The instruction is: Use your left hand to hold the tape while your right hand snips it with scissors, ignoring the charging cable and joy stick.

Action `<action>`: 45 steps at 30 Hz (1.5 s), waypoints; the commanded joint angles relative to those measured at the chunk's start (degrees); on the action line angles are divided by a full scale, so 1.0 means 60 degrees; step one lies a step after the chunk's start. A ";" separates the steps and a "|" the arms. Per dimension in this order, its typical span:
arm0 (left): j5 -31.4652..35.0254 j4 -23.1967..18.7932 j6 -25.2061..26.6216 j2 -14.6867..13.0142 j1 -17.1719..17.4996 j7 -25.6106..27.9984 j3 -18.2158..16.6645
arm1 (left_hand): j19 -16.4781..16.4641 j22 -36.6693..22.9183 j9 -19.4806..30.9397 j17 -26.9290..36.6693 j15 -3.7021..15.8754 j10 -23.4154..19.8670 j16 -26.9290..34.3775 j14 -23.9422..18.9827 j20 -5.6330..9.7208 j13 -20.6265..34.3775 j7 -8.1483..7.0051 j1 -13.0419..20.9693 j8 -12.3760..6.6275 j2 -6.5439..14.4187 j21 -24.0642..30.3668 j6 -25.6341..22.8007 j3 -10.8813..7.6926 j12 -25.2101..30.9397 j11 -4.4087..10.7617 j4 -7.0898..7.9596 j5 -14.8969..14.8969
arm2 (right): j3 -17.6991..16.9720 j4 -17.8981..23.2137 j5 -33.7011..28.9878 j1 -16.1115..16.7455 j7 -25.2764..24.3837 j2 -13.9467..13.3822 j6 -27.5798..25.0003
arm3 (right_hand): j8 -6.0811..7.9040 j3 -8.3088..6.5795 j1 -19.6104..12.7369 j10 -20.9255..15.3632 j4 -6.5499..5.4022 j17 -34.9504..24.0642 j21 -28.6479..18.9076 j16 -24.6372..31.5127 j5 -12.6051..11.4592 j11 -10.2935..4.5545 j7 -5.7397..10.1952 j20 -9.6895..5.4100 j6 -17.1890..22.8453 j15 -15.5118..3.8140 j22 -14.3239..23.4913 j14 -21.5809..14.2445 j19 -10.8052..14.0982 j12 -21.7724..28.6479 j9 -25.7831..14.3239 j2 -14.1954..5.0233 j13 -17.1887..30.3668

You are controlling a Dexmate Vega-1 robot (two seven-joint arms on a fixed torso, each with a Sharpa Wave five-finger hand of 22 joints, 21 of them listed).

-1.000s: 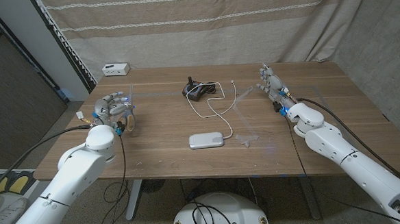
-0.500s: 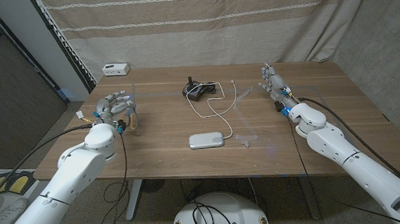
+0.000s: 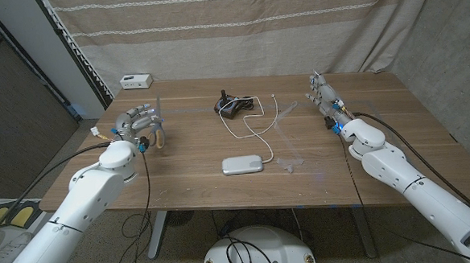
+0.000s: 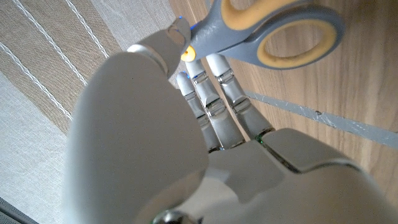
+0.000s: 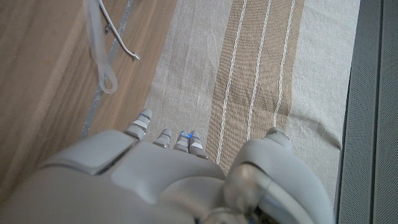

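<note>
Leaving the scissors [image 4: 267,34] blades showing, the left robot hand [image 4: 205,124] grips them.

white box [image 3: 136,80], power bank [image 3: 245,164], curtain [image 3: 237,27]

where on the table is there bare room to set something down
Bare wood lies along the near edge of the table left of the white power bank, and on the far right beyond the right robot hand. The middle is crowded: joystick, white cable, clear tape.

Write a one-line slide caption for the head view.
Left hand holds scissors at the table's left side; right hand open at the right; joystick, white cable between.
</note>
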State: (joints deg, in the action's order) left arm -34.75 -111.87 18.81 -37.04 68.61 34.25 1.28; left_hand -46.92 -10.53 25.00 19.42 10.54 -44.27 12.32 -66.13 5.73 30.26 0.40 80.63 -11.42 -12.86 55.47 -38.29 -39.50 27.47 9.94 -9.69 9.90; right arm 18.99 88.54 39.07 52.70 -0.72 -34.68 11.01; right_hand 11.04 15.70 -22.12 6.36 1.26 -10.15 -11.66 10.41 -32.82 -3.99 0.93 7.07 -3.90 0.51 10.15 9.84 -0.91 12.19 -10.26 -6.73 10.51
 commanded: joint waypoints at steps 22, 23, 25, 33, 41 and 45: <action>-0.2112 0.0664 -0.0836 0.0174 -0.0530 -0.0770 0.0127 | 0.0095 -0.0015 -0.0128 0.0073 0.0352 -0.0404 0.0093 -0.0343 0.1168 -0.0157 -0.0037 0.0829 -0.0070 0.0892 0.0099 -0.0366 -0.0102 -0.0036 0.0028 0.0070 0.0065 | -0.0045 0.0194 0.0087 0.0050 0.0077 0.0013 0.0081 | 0.0018 -0.0024 -0.0115 -0.0006 0.0053 -0.0014 0.0045 0.0034 0.0023 0.0013 -0.0033 -0.0045 -0.0019 -0.0016 0.0003 0.0333 0.0004 -0.0018 -0.0037 -0.0024 0.0043; -0.2179 0.0681 -0.0866 0.0173 -0.0539 -0.0825 0.0137 | 0.0092 -0.0016 -0.0133 0.0074 0.0350 -0.0403 0.0095 -0.0346 0.1160 -0.0159 -0.0048 0.0821 -0.0073 0.0901 0.0103 -0.0378 -0.0102 -0.0038 0.0041 0.0078 0.0066 | -0.0026 0.0161 0.0078 0.0036 0.0118 0.0028 0.0116 | 0.0018 -0.0024 -0.0116 -0.0005 0.0053 -0.0014 0.0045 0.0033 0.0024 0.0013 -0.0032 -0.0048 -0.0019 -0.0014 0.0003 0.0334 0.0005 -0.0018 -0.0037 -0.0025 0.0043; -0.2334 0.0743 -0.0916 0.0153 -0.0564 -0.0989 0.0156 | 0.0103 -0.0013 -0.0144 0.0076 0.0352 -0.0409 0.0095 -0.0346 0.1166 -0.0168 -0.0041 0.0830 -0.0075 0.0899 0.0101 -0.0400 -0.0106 -0.0042 0.0048 0.0071 0.0067 | -0.0008 0.0154 0.0067 0.0030 0.0138 0.0039 0.0133 | 0.0017 -0.0026 -0.0118 -0.0004 0.0054 -0.0014 0.0046 0.0033 0.0025 0.0013 -0.0033 -0.0050 -0.0020 -0.0015 0.0003 0.0335 0.0002 -0.0018 -0.0037 -0.0027 0.0043; -0.2830 0.1109 -0.1139 0.0264 -0.0834 -0.1391 0.0382 | 0.0114 -0.0014 -0.0176 0.0081 0.0351 -0.0423 0.0099 -0.0353 0.1170 -0.0166 -0.0039 0.0834 -0.0073 0.0893 0.0115 -0.0436 -0.0101 -0.0036 0.0043 0.0064 0.0065 | -0.0020 0.0232 0.0074 0.0092 0.0108 0.0015 0.0127 | 0.0017 -0.0034 -0.0132 0.0001 0.0059 -0.0013 0.0050 0.0031 0.0032 -0.0009 -0.0030 -0.0051 -0.0020 -0.0021 0.0003 0.0335 0.0004 -0.0021 -0.0037 -0.0037 0.0043; -0.3159 0.1469 -0.1381 0.0396 -0.1187 -0.1736 0.0667 | 0.0128 -0.0014 -0.0216 0.0088 0.0350 -0.0438 0.0101 -0.0356 0.1166 -0.0167 -0.0074 0.0831 -0.0091 0.0899 0.0131 -0.0533 -0.0100 -0.0032 0.0066 0.0067 0.0067 | -0.0060 0.0245 0.0111 0.0124 0.0097 0.0022 0.0165 | 0.0017 -0.0044 -0.0148 0.0004 0.0064 -0.0013 0.0055 0.0032 0.0040 0.0000 -0.0032 -0.0046 -0.0018 -0.0022 0.0003 0.0331 0.0002 -0.0023 -0.0037 -0.0051 0.0042; -0.3335 0.1612 -0.1357 0.0378 -0.1360 -0.1918 0.0803 | 0.0143 -0.0013 -0.0260 0.0094 0.0350 -0.0522 0.0100 -0.0354 0.1161 -0.0186 -0.0189 0.0827 -0.0170 0.0910 0.0149 -0.0813 -0.0102 -0.0012 0.0038 0.0072 0.0069 | -0.0052 0.0089 0.0080 0.0051 0.0124 0.0130 0.0332 | 0.0015 -0.0048 -0.0155 0.0005 0.0066 -0.0013 0.0056 0.0030 0.0044 0.0007 -0.0028 -0.0046 -0.0021 -0.0022 0.0003 0.0333 0.0005 -0.0024 -0.0037 -0.0056 0.0042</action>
State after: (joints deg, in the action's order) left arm -51.68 -105.31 11.81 -35.47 63.44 25.78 3.71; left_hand -46.42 -10.54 23.40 19.84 10.66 -46.67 12.36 -66.01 5.43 28.96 -0.75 80.64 -12.09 -12.86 55.95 -42.12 -39.49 27.47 10.21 -9.69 9.94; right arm 18.75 89.90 39.50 53.25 -0.19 -34.60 11.77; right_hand 11.04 15.46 -22.42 6.36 1.50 -10.15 -11.45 10.41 -32.60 -3.99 0.93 7.07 -3.90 0.51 10.15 9.84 -0.92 12.19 -10.26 -7.03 10.51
